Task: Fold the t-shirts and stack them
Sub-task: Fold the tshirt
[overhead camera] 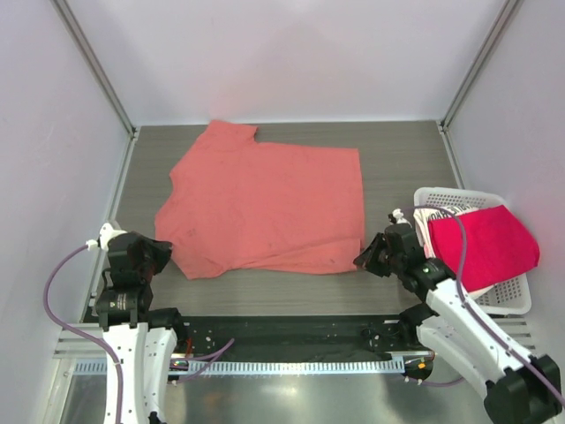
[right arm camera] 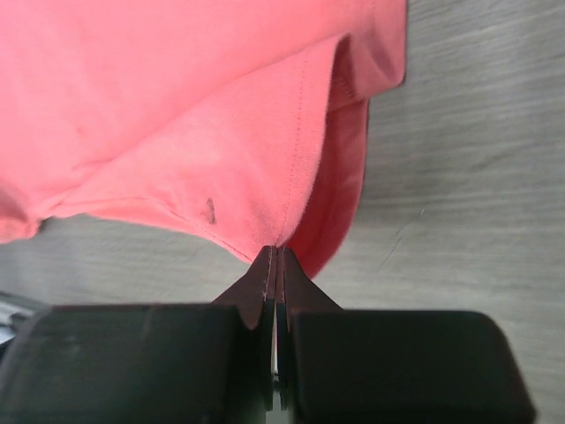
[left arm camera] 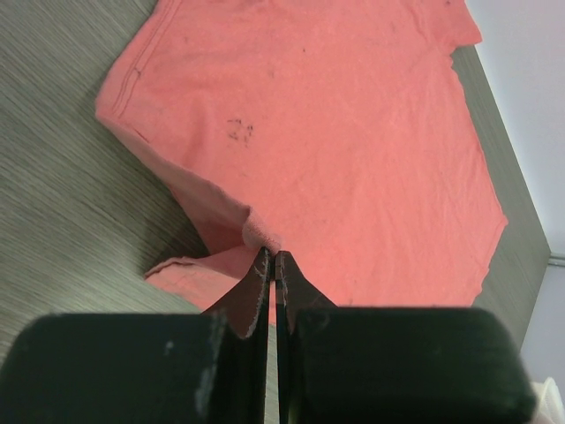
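Observation:
The salmon-coral t-shirt (overhead camera: 265, 203) lies spread flat on the grey table, collar to the left. My left gripper (overhead camera: 166, 254) is shut on its near-left edge; in the left wrist view the jaws (left arm camera: 273, 254) pinch a raised fold of the shirt (left arm camera: 335, 132). My right gripper (overhead camera: 364, 259) is shut on the near-right hem corner; in the right wrist view the gripper (right arm camera: 278, 252) holds the lifted cloth (right arm camera: 177, 115). The crimson-pink t-shirt (overhead camera: 485, 243) lies on top in the basket. A white shirt (overhead camera: 433, 219) peeks out under it.
The white lattice basket (overhead camera: 510, 296) stands at the right edge of the table, next to my right arm. Bare grey table (overhead camera: 291, 296) runs along the near edge. White walls close in the back and both sides.

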You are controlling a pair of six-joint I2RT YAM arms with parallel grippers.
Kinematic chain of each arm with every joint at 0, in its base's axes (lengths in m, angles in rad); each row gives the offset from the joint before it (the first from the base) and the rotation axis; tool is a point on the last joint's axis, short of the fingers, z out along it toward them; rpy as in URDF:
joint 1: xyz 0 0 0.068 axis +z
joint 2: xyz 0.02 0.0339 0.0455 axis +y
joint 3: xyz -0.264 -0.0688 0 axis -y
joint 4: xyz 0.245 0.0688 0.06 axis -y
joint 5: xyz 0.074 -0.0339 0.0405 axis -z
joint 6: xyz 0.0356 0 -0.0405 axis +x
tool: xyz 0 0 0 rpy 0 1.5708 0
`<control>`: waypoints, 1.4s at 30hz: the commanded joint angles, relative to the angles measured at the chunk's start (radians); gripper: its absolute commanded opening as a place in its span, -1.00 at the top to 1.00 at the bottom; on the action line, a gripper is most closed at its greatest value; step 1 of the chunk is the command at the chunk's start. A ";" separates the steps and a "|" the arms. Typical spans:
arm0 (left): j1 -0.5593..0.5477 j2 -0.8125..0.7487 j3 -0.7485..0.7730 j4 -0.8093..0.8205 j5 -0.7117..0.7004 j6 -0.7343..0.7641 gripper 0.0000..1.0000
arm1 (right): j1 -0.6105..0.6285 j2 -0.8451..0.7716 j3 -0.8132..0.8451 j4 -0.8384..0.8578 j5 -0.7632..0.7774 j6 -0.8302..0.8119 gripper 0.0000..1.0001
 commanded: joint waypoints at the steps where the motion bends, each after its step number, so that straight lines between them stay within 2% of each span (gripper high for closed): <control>1: 0.002 -0.002 0.053 -0.007 -0.024 -0.010 0.99 | 0.007 -0.112 -0.010 -0.116 -0.051 0.053 0.98; 5: 0.004 0.001 0.092 -0.033 -0.037 -0.007 0.99 | 0.007 -0.210 0.011 -0.180 -0.117 0.081 0.98; 12: 0.002 0.022 0.130 -0.067 -0.058 0.008 0.99 | 0.007 -0.324 0.030 -0.300 -0.088 0.101 0.98; 22: 0.002 0.036 0.201 -0.154 -0.135 0.004 0.99 | 0.007 -0.450 0.045 -0.423 0.038 0.143 0.98; 32: 0.002 0.064 0.167 -0.071 -0.106 -0.024 0.99 | 0.007 -0.335 0.033 -0.351 -0.023 0.087 0.98; 42: 0.002 0.281 0.270 0.028 -0.115 -0.047 1.00 | 0.005 -0.103 0.142 -0.211 0.130 0.043 0.97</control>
